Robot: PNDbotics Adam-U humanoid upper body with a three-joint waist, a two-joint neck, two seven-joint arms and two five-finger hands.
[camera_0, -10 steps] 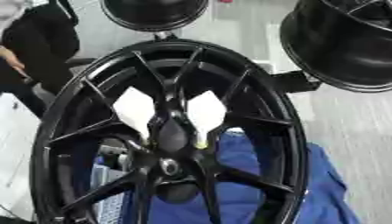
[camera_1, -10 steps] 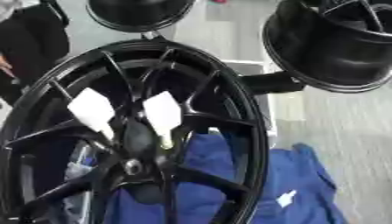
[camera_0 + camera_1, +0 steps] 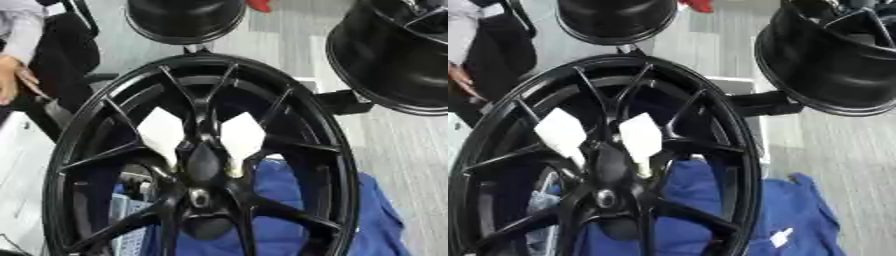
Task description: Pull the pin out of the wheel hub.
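The black wheel [image 3: 201,160] fills the view, standing over a blue cloth [image 3: 798,220]. No hand shows, so neither's state can be told. At the hub [image 3: 200,197] two white-headed pins are distinguishable.

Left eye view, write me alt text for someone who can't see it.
A large black spoked wheel hub fills the frame, a small silvery round fitting at its centre. Blue cloth shows through the lower spokes, and two more black wheels stand behind it. Neither robot hand can be made out.
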